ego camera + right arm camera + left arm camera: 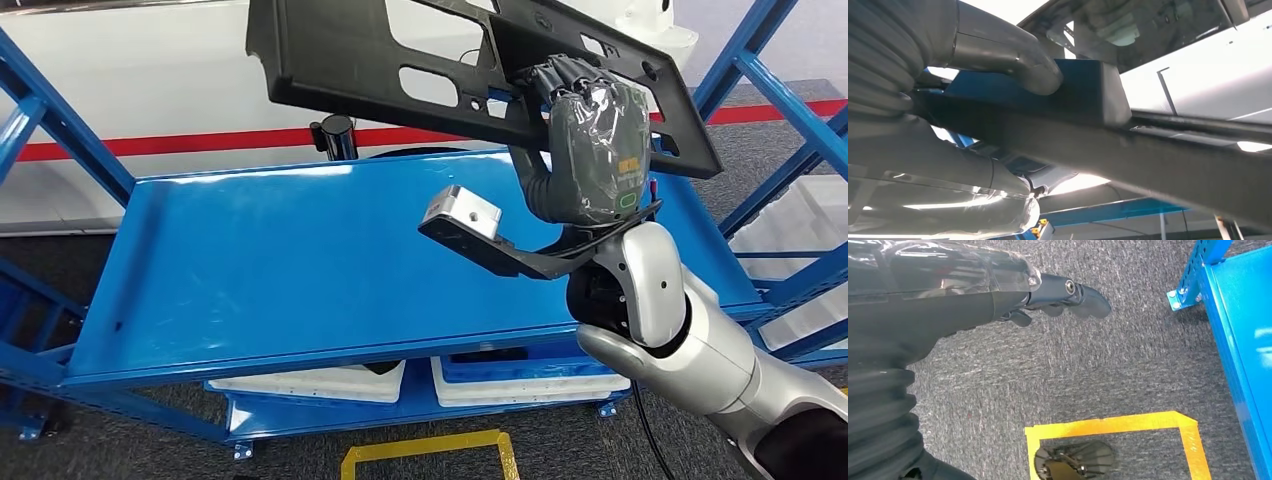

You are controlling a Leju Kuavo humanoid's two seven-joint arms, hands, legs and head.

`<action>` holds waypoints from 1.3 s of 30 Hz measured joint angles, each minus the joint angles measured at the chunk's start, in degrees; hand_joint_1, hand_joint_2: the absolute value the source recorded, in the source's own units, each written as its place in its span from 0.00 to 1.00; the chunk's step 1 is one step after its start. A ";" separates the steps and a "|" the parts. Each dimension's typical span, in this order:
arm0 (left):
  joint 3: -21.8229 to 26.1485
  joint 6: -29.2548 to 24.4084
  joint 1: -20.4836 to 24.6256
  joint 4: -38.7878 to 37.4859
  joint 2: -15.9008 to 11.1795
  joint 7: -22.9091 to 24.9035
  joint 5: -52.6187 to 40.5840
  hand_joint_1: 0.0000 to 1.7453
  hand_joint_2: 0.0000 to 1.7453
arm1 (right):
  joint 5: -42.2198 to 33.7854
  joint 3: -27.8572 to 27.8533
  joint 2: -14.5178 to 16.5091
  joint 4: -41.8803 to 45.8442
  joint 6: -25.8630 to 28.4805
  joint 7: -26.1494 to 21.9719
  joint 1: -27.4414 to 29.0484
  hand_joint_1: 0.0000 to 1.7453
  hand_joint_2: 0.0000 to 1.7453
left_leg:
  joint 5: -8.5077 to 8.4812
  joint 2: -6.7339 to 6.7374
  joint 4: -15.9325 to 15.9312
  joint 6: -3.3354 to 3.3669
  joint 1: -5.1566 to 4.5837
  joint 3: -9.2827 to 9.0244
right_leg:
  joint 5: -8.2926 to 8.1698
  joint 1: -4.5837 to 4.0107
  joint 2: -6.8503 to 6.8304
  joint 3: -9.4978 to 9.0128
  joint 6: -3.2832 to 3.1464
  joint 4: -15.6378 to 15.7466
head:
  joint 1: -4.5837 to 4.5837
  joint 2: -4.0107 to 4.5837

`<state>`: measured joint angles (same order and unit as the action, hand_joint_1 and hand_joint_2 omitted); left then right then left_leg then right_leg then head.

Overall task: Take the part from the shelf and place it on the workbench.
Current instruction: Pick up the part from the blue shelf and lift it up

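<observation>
A long black plastic part (400,70) with several cut-out slots hangs tilted in the air above the blue shelf top (290,260). My right hand (580,130) grips it near its right half, fingers hooked into one of its openings. In the right wrist view the thumb (1013,60) presses on the dark part (1148,160), which runs across the picture. My left hand (1058,295) hangs over the grey carpet, fingers loosely curled, holding nothing.
Blue shelf uprights (760,70) rise on both sides. White trays (320,382) and a blue bin (530,362) sit on the lower level. Yellow tape (1118,426) marks a square on the carpet (1088,365), and a shelf foot (1188,295) stands near the left hand.
</observation>
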<state>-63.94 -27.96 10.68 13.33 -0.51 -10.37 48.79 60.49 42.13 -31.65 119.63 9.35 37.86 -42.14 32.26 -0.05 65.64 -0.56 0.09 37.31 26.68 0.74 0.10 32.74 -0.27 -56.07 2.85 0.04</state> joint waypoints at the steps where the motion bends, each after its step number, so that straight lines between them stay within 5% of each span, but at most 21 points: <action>1: 0.01 -0.02 0.00 0.00 -0.02 0.02 -0.04 0.00 1.00 | -0.02 -0.03 -0.01 0.10 -0.04 0.00 -0.01 1.00 1.00 | 1.84 -0.01 3.98 -0.17 0.11 1.78 | -0.02 -0.05 -0.04 0.04 -0.08 -0.01 | -0.17 0.00; 3: 0.01 -0.03 0.00 0.00 -0.13 0.08 -0.11 0.00 1.00 | -0.06 -0.01 0.00 0.16 -0.10 0.00 0.01 1.00 1.00 | 2.98 -0.01 8.40 -0.36 0.32 3.79 | -0.03 -0.14 -0.08 0.06 -0.10 -0.08 | -0.27 0.00; 4: 0.01 -0.02 0.02 0.00 -0.22 0.10 -0.14 0.00 1.00 | -0.08 0.00 0.00 0.21 -0.10 0.00 0.02 1.00 1.00 | 1.95 0.01 7.64 -0.40 0.42 3.35 | -0.02 -0.16 -0.08 0.06 -0.08 -0.17 | -0.30 0.00; 6: 0.02 0.01 0.20 0.00 -0.47 0.10 -0.22 0.00 1.00 | -0.08 -0.03 -0.01 0.43 -0.03 0.00 0.03 1.00 1.00 | -1.91 0.03 0.55 -0.39 0.60 -0.30 | 0.08 -0.13 -0.07 0.06 0.10 -0.44 | -0.37 0.00; 8: 0.03 -0.03 0.62 0.00 -0.65 0.10 -0.29 0.00 1.00 | -0.04 -0.09 -0.07 0.69 0.04 0.00 0.03 1.00 1.00 | -4.01 -0.07 -5.75 -0.22 0.64 -3.48 | 0.20 -0.26 -0.02 0.35 0.61 -0.85 | -0.53 0.00; 12: 0.06 -0.27 1.17 -0.01 -1.04 0.03 -0.37 0.00 1.00 | 0.02 -0.11 -0.19 0.93 0.07 0.00 0.20 1.00 1.00 | -4.59 -0.25 -7.36 1.14 0.30 -3.78 | 0.24 -0.05 0.03 0.92 1.80 -1.18 | -0.40 0.00; 14: 0.08 -0.37 1.59 -0.02 -1.32 0.01 -0.46 0.00 1.00 | 0.09 -0.11 -0.24 0.94 0.07 -0.03 0.28 1.00 1.00 | -5.10 -0.23 -7.61 1.94 0.32 -3.53 | 2.89 0.07 0.02 2.08 2.15 -4.21 | -0.15 0.00; 16: 0.09 -0.44 1.96 -0.02 -1.49 0.04 -0.58 0.00 1.00 | 0.16 -0.04 -0.21 0.93 0.08 -0.09 0.39 1.00 1.00 | -5.45 -0.20 -7.61 2.46 0.10 -3.14 | 7.35 0.09 0.02 4.68 2.32 -11.36 | 0.29 0.00; 18: 0.09 -0.45 2.04 -0.02 -1.53 0.15 -0.64 0.00 1.00 | 0.19 0.06 -0.10 0.91 0.09 -0.13 0.65 1.00 1.00 | -5.74 -0.17 -7.60 2.77 -0.25 -2.71 | 9.49 0.04 0.02 6.39 2.23 -16.88 | 0.64 0.00; 20: 0.14 -0.45 2.09 -0.02 -1.57 0.25 -0.64 0.00 1.00 | 0.21 0.16 0.00 0.91 0.08 -0.14 0.84 1.00 1.00 | -6.04 -0.16 -7.59 2.88 -0.55 -2.40 | 7.45 -0.16 0.02 4.45 1.71 -14.62 | 0.90 0.00; 23: 0.35 -0.49 2.41 -0.02 -1.61 0.10 -0.64 0.00 1.00 | 0.44 0.30 0.22 0.87 0.07 -0.29 0.74 1.00 1.00 | -6.51 -0.10 -7.57 2.53 -0.83 -2.06 | 3.39 -0.86 0.05 -2.04 0.46 -3.46 | 0.97 0.00; 27: 0.48 -0.81 2.91 -0.01 -1.65 -0.14 -0.64 0.00 1.00 | 0.68 0.44 0.80 0.56 0.09 -0.69 0.62 1.00 1.00 | -7.15 0.26 -7.51 1.32 -0.67 -1.52 | 2.50 -1.33 0.00 -3.18 -0.38 0.03 | 0.92 0.00; 29: 0.50 -0.99 3.04 -0.01 -1.72 -0.15 -0.64 0.00 1.00 | 0.68 0.48 1.26 0.33 0.09 -0.79 0.60 1.00 1.00 | -4.91 0.27 -5.26 0.71 -0.62 -0.56 | 1.58 -1.09 -0.16 -2.93 -0.90 0.72 | 0.57 0.00; 32: 0.54 -1.04 3.16 0.00 -1.75 -0.15 -0.64 0.00 1.00 | 0.68 0.70 1.81 -0.03 0.09 -0.83 0.67 1.00 1.00 | 1.51 0.05 4.63 -0.20 -0.12 3.00 | 0.62 -0.93 -0.42 -1.93 -1.19 0.91 | -0.08 0.00; 33: 0.56 -1.04 3.17 0.00 -1.76 -0.15 -0.64 0.00 1.00 | 0.68 0.85 1.93 -0.16 0.09 -0.83 0.74 1.00 1.00 | 2.43 0.02 7.05 -0.45 0.10 3.66 | 0.37 -0.91 -0.50 -1.54 -1.10 0.85 | -0.16 0.00; 35: 0.68 -1.04 3.17 0.00 -1.81 -0.16 -0.64 0.00 1.00 | 0.68 1.18 2.14 -0.44 0.09 -0.83 0.84 1.00 1.00 | 1.02 0.04 5.90 -0.81 0.48 1.96 | 0.02 -0.80 -0.65 -0.82 -0.83 0.57 | -0.25 0.00; 37: 0.88 -1.08 3.27 0.00 -1.88 -0.19 -0.64 0.00 1.00 | 0.65 1.34 2.27 -0.72 0.21 -0.85 0.84 1.00 1.00 | -1.87 0.07 -1.32 -1.01 0.75 -2.82 | -0.09 -0.69 -0.80 -0.17 -0.45 0.03 | -0.36 0.00; 39: 1.05 -1.16 3.39 0.00 -1.96 -0.17 -0.64 0.00 1.00 | 0.42 1.34 2.31 -0.98 0.74 -0.91 0.77 1.00 1.00 | -2.94 -0.06 -6.52 -0.73 0.70 -5.78 | -0.25 -0.71 -0.89 0.49 0.17 -0.54 | -0.41 0.00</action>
<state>-62.88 -29.12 14.07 13.33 -2.47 -10.54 48.15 60.92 43.47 -29.34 118.66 10.09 36.94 -41.37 29.32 -0.10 59.12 -1.28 0.79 31.53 26.43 0.03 -0.79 33.23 -0.10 -56.61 2.43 0.04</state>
